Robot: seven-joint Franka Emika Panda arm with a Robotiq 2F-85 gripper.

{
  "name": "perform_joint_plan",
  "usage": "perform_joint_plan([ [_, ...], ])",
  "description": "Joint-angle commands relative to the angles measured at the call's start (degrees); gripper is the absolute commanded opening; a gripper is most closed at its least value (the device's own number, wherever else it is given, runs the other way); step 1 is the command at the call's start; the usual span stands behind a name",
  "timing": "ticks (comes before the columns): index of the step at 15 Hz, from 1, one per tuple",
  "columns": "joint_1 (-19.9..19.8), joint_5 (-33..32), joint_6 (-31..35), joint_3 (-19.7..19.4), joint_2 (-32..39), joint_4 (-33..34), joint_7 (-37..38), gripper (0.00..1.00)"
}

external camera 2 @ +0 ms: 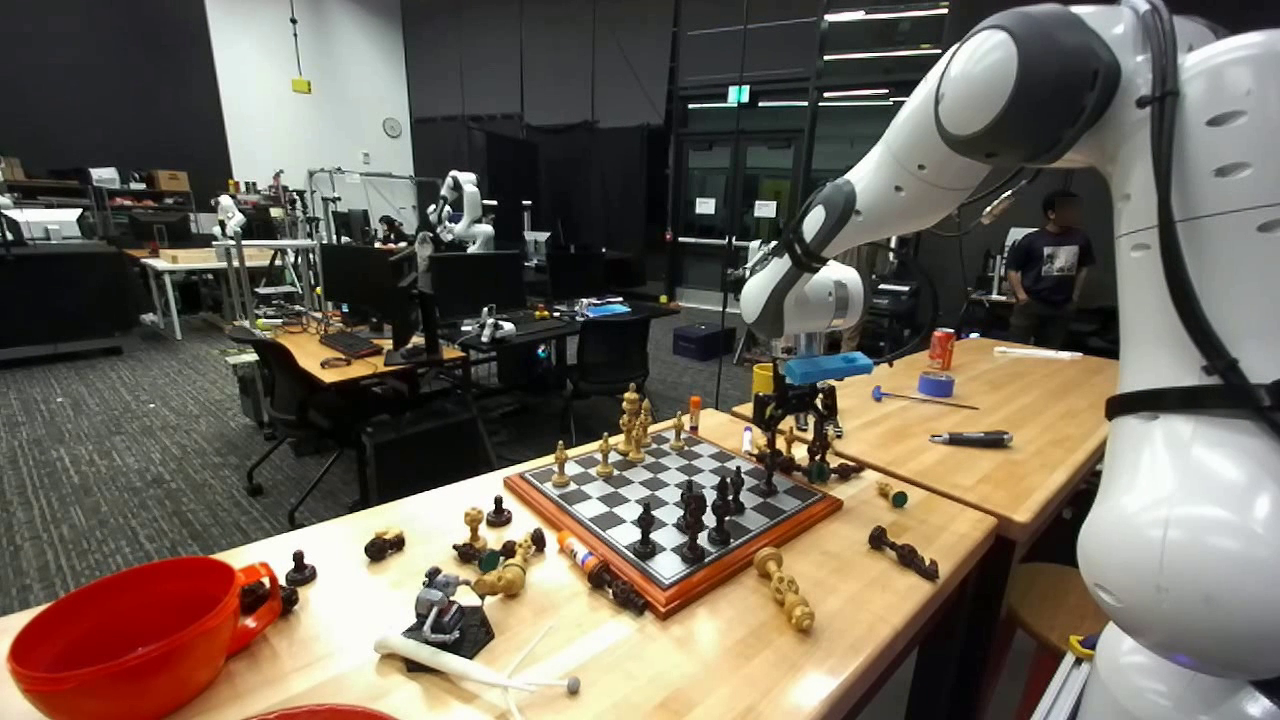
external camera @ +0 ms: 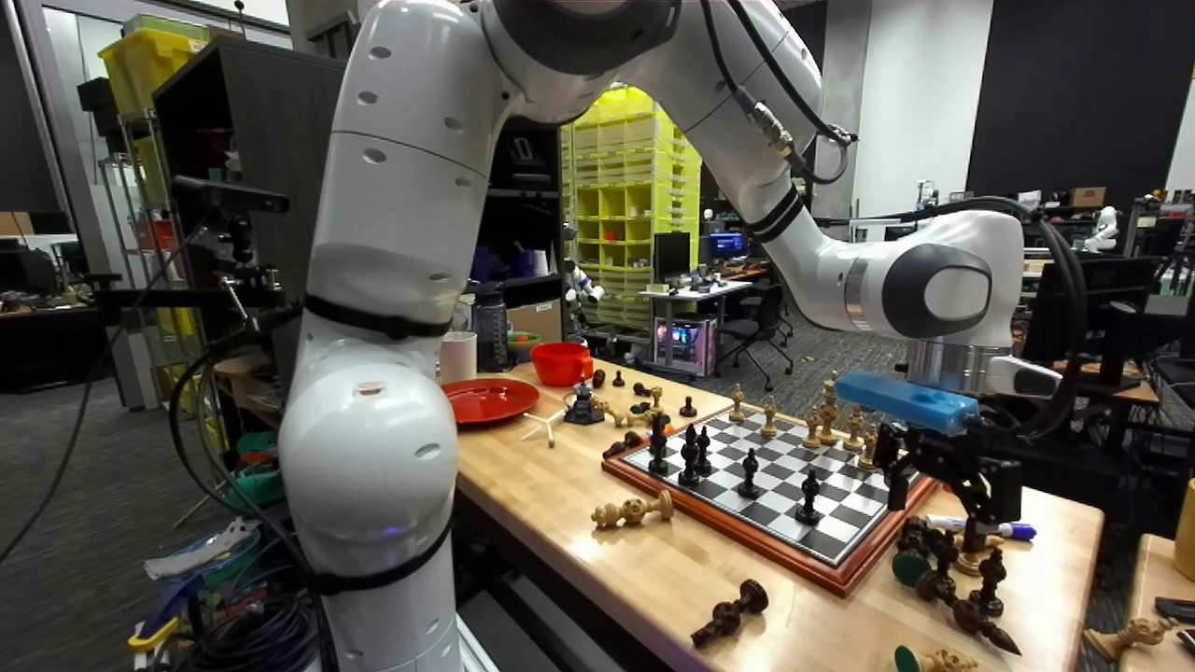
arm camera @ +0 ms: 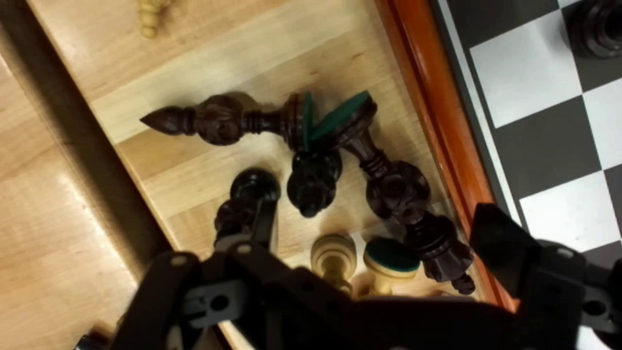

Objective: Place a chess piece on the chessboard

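My gripper (arm camera: 376, 214) holds nothing; I find its jaws spread wide above loose dark chess pieces (arm camera: 398, 192) beside the chessboard (external camera 2: 620, 495), a clearance I judge meant for picking one up.

A chessboard (external camera: 780, 485) bordered in reddish-brown wood lies on the bench (external camera: 537, 471). Dark pieces (external camera: 689, 457) stand upright along its near side, pale pieces (external camera: 828, 417) toward its far side. The tool (external camera: 938, 513) hangs near the board's edge, jaws apart, above a cluster of pieces (external camera: 936, 586). Nearer the front, a pale piece (external camera: 633, 510) and a dark piece (external camera: 730, 613) lie on their sides. Farther back, a red plate (external camera: 490, 401) sits near a red bowl (external camera: 560, 366).
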Motion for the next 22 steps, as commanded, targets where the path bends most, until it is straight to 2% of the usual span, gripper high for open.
perform_joint_plan([
  [1,0.13,-1.02,-1.86,0.02,-2.00,-1.14,1.04,1.00],
  [7,0.30,-1.87,-3.16,-0.05,-2.82,-1.54,1.45,1.00],
  [8,0.34,-1.95,-3.14,-0.03,-2.87,-1.64,1.54,0.75],
  [9,0.39,-2.09,-3.12,-0.03,-2.88,-1.71,1.60,0.74],
  [11,0.49,-2.33,-3.23,-0.02,-2.91,-1.85,1.79,0.61],
  [18,0.93,-3.95,-3.20,0.04,-3.54,-2.12,2.51,0.05],
  [19,0.97,-4.04,-3.17,0.07,-3.72,-2.17,2.53,0.03],
  [20,1.01,-4.06,-3.22,0.09,-3.93,-2.22,2.49,0.06],
  [22,1.14,-4.07,-3.21,0.18,-4.71,-2.47,2.27,0.06],
])
